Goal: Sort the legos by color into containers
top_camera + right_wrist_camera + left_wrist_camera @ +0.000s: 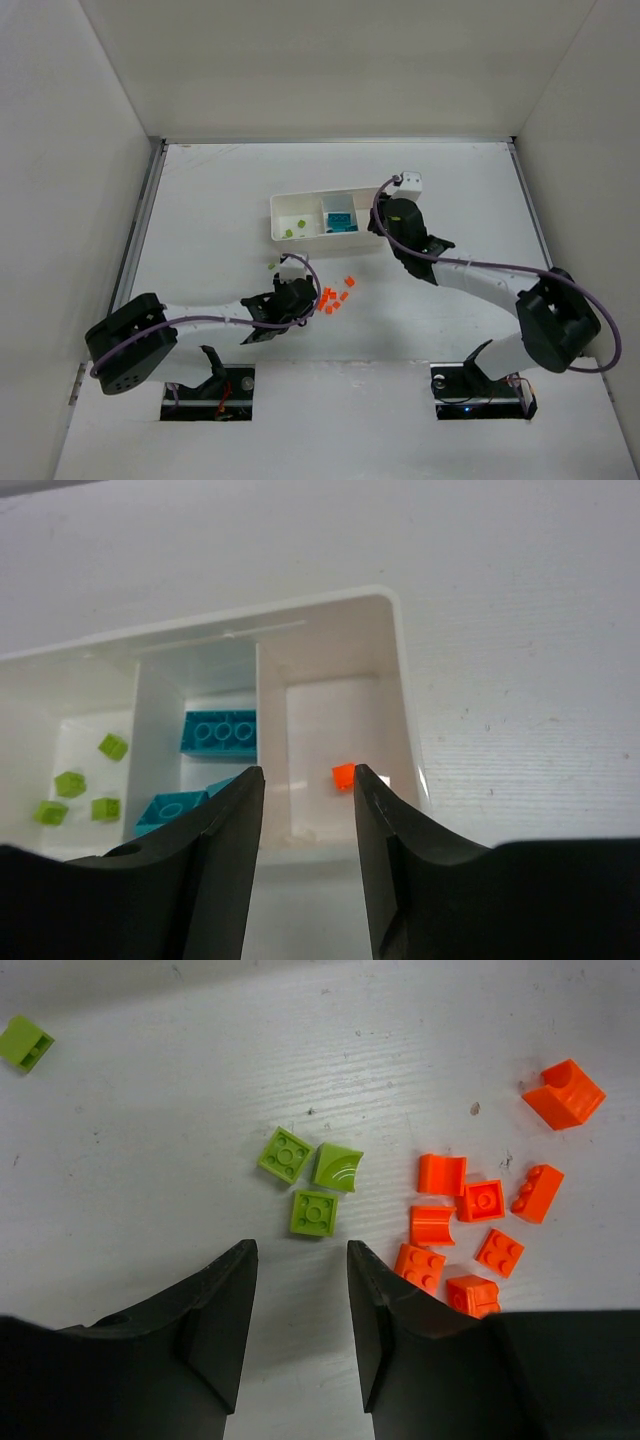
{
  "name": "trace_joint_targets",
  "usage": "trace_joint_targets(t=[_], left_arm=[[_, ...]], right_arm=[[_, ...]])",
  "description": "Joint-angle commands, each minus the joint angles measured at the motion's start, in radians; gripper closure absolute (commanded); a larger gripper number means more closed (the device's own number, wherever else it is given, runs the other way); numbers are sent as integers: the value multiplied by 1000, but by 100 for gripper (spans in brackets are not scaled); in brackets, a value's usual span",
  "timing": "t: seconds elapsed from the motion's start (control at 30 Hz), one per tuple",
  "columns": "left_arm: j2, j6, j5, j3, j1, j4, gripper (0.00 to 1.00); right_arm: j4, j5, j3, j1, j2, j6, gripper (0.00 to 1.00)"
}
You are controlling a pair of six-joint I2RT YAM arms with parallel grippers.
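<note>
Probably these bricks are light, hard and slick, best pinched across two flat sides. Three green bricks [313, 1212] lie just ahead of the left hand [300, 1300], spread and empty; orange bricks [480, 1200] cluster beside them on the scuffed white table [150, 1140]. The right hand [308, 820], also spread, hangs over the tray [400, 680], one orange brick [344, 776] lying in its right compartment. White walls [80, 150] box the table in.

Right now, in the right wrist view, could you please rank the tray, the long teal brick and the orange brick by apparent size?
1. white tray: largest by far, spanning most of the view.
2. long teal brick: clearly smaller than the tray.
3. orange brick: clearly the smallest.
</note>
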Motion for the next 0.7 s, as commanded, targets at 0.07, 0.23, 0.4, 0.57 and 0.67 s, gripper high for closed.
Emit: trace_joint_targets(t=[0.07,0.23,0.4,0.57,0.67], left_arm=[[26,2,8,7,12,38,63],[66,19,21,21,24,64,65],[83,37,27,31,38,78,79],[7,33,37,39,41,50,87],[-61,33,40,57,44,4,88]], right_arm=[[53,31,-97,67,-123,55,54],[59,39,-175,138,-152,115,54],[44,75,-227,196,-168,143,57],[36,52,-261,236,-145,204,66],[42,10,-249,290,-79,193,64]])
